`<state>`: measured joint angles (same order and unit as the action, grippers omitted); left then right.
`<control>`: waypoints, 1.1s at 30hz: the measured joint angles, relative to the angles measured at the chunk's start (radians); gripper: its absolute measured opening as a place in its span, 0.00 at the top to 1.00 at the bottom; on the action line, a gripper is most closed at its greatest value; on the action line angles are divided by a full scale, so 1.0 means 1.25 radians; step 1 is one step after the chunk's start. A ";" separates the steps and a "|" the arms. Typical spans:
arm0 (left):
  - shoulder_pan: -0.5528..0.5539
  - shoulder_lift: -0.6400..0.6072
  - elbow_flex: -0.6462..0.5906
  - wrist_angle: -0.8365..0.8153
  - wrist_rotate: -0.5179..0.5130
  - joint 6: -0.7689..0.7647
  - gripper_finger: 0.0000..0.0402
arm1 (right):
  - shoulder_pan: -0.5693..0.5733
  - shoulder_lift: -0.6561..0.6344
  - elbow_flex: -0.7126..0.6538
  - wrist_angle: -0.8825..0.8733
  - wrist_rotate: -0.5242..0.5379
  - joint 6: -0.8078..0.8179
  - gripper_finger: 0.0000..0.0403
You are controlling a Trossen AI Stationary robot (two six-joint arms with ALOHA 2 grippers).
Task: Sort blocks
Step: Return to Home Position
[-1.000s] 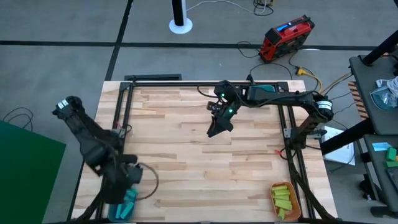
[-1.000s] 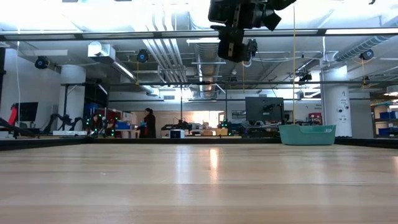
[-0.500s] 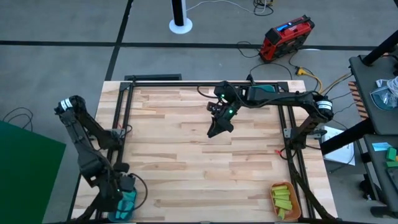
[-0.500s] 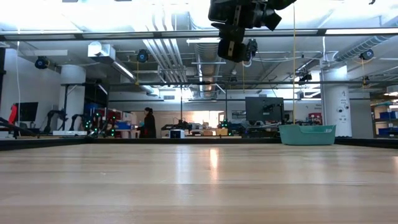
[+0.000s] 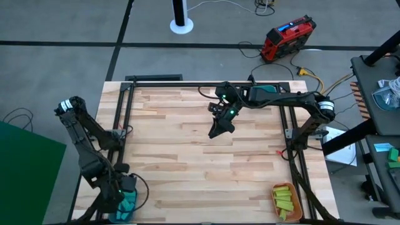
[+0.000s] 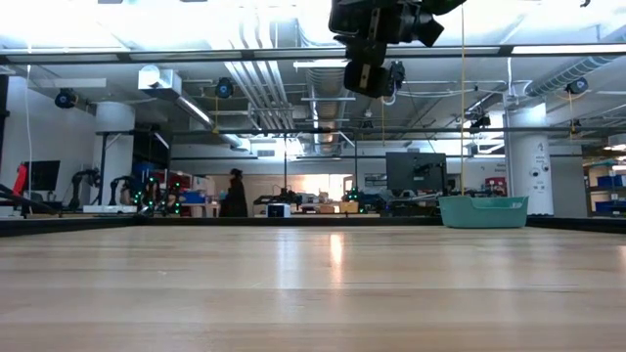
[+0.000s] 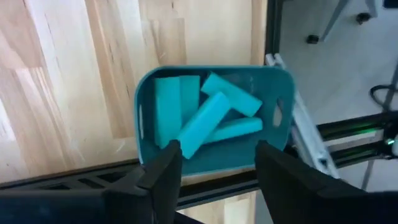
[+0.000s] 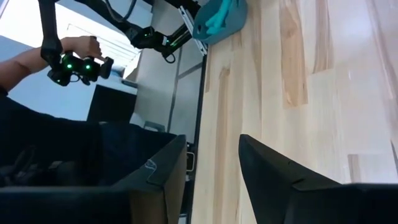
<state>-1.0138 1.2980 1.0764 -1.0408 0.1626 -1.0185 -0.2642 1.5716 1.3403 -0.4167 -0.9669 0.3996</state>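
Several cyan blocks (image 7: 202, 124) lie loosely piled in a teal bowl (image 7: 144, 93) at the table's near-left corner (image 5: 130, 204). My left gripper (image 7: 217, 168) hangs open just above this bowl (image 5: 120, 192), its fingers apart over the bowl's left rim, touching nothing. Yellow-green blocks (image 5: 284, 200) lie in an orange bowl (image 5: 275, 189) at the near-right corner. My right gripper (image 5: 217, 130) hovers open and empty high above the table's middle (image 6: 367, 78), with bare wood below it (image 8: 214, 168).
A second teal bowl (image 6: 482, 210) stands at the table's far right, under the right arm (image 5: 265, 90). Black frame rails (image 5: 122, 112) run along the table's left, right and far edges. A person's hand with a controller (image 8: 74, 56) shows beyond the table.
My left arm has drawn back a little toward the table's near edge over the teal bowl, then kept still for the last half second. My right gripper has not moved.
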 joint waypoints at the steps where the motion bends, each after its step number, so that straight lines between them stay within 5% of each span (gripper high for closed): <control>1: 0.010 0.000 0.011 -0.003 -0.002 -0.007 0.55 | 0.002 -0.005 -0.001 -0.002 0.001 0.000 0.67; 4: 0.055 0.000 0.067 -0.032 -0.060 -0.024 0.56 | 0.014 -0.034 -0.001 -0.001 0.011 -0.002 0.70; 8: 0.141 -0.001 0.175 -0.074 -0.251 0.028 0.59 | 0.050 -0.100 -0.001 0.001 0.097 -0.047 0.74; 12: 0.262 -0.002 0.276 -0.074 -0.470 0.237 0.61 | 0.095 -0.174 -0.001 0.003 0.219 -0.138 0.78; 15: 0.388 -0.002 0.330 -0.042 -0.550 0.436 0.62 | 0.120 -0.221 -0.001 0.021 0.307 -0.150 0.81; 21: 0.619 -0.002 0.379 0.188 -0.501 0.715 0.62 | 0.151 -0.313 -0.001 0.022 0.331 -0.078 0.84; 25: 0.716 0.002 0.399 0.256 -0.508 0.703 0.62 | 0.186 -0.393 -0.010 0.024 0.356 -0.199 0.83; 28: 0.744 0.008 0.400 0.280 -0.493 0.590 0.62 | 0.184 -0.442 -0.011 0.026 0.455 -0.201 0.82; 33: 0.752 0.018 0.390 0.342 -0.396 0.753 0.62 | 0.175 -0.503 -0.026 0.026 0.444 -0.337 0.79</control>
<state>-0.0741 1.3204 1.5637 -0.6131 -0.3323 -0.0774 -0.0454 0.9434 1.3083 -0.3847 -0.4116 -0.0215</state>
